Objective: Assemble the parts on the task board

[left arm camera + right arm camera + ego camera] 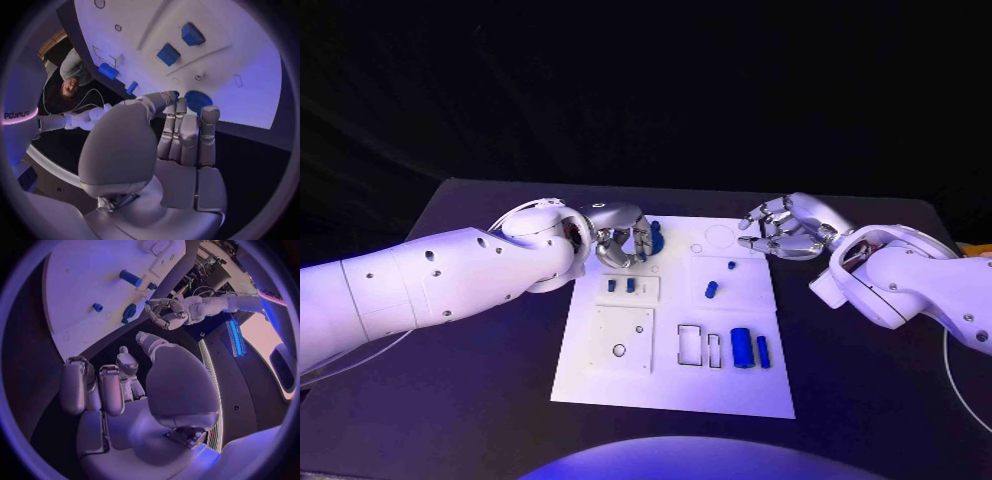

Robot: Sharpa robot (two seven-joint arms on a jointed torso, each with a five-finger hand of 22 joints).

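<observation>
While the white board (678, 385) lies flat mid-tabletop (473, 420), the left hand (617, 236) hovers over its far left corner beside a round blue part (655, 238); whether it grasps anything I cannot tell. Off the far right edge, the right hand (783, 228) hangs partly open, holding nothing. Two blue cylinders (750, 348) lie near the front.

Matt white board (678, 385), smooth plastic-looking blue parts (741, 347). Hands (615, 232) of glossy silver metal, arms (430, 280) in smooth white plastic. Surface (473, 400) matt black.
</observation>
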